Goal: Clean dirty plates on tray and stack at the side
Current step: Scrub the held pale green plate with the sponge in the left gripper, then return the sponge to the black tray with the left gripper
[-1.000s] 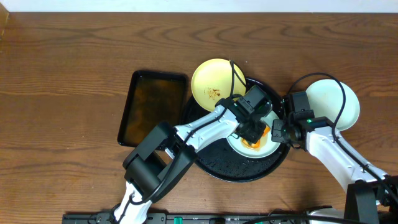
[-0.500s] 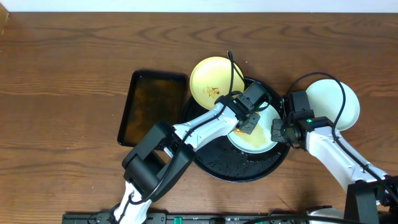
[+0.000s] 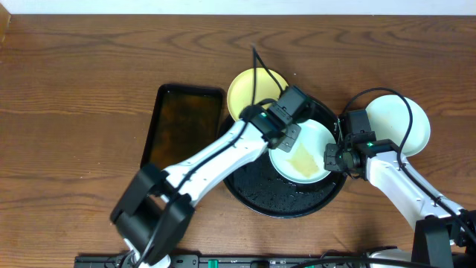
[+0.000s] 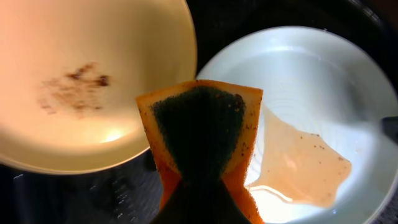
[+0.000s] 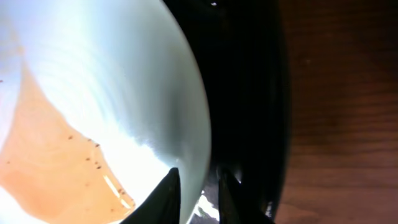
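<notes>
Three plates in play. Pale yellow plate [image 4: 81, 56] overlaps the far-left rim of the round black tray [image 3: 279, 197], brown specks on its face. One mint-white plate [image 4: 311, 81] lies inside the tray with a thin brownish puddle pooled in it. The second mint-white plate [image 3: 405, 123] sits on the wood to the right of the tray.

Left gripper [image 3: 288, 136] is pressed together on an orange sponge [image 4: 202, 127], dark scouring face outward, held above the gap where the two tray plates meet. Right gripper [image 5: 198, 190] has its tips slightly parted astride the puddled plate's rim; cannot tell whether they bite.

Judgement: scrub stopped, sponge being carried away. The next move is probably sponge down at the dark rectangular tray on the left, the right gripper staying at the puddled plate's rim. A wet thin rim wants a firm pinch and a slow tilt.
</notes>
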You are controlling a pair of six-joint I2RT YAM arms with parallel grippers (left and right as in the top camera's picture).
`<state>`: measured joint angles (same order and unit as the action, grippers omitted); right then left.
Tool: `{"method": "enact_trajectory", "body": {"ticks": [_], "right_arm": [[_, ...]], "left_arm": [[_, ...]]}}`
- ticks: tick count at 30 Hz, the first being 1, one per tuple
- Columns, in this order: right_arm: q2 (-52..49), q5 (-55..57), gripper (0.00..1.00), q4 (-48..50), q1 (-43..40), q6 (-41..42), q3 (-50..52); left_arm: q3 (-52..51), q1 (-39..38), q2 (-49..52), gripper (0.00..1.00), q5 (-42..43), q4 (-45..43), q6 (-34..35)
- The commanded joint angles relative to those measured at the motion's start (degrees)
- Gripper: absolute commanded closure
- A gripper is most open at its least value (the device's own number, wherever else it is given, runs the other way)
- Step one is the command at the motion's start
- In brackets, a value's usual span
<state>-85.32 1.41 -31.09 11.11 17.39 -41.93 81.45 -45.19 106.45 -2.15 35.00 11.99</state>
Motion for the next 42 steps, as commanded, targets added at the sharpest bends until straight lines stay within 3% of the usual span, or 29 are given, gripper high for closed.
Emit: {"method": "enact_trajectory", "body": {"ticks": [1, 12, 15, 18, 21, 30, 42], "right_arm": [[0.66, -3.23, 0.77, -0.04, -0.59, 0.39, 0.04], [0.31, -3.43, 0.76, 2.21, -0.59, 10.56, 5.05], [0.11, -3.41, 0.83, 3.52, -0.59, 12.48, 6.62], [0.11, -3.41, 0.96, 6.03, -0.59, 12.81, 8.09], [0.13, -3.39, 0.99, 7.93, -0.59, 12.81, 8.41], [2.73, 2.64, 0.99, 9.03, -0.66, 12.09, 8.28], [17.46, 8.28, 0.99, 10.4, -0.66, 2.4, 7.32]], "left_arm": [[0.07, 2.45, -2.47, 0.92, -1.53, 1.49, -0.26], [0.07, 11.04, -3.17, 0.92, -1.33, 4.9, 1.7], [0.07, 13.7, -3.17, 0.92, -1.31, 6.25, 2.49], [0.07, 16.44, -3.17, 0.92, -1.31, 7.54, 3.85], [0.07, 19.28, -3.17, 0.92, -0.57, 8.52, 6.1], [-0.55, 29.18, -3.15, 0.92, 13.6, 8.7, 6.32], [-4.39, 40.17, -3.13, 0.92, 15.69, 9.09, 5.7]]}}
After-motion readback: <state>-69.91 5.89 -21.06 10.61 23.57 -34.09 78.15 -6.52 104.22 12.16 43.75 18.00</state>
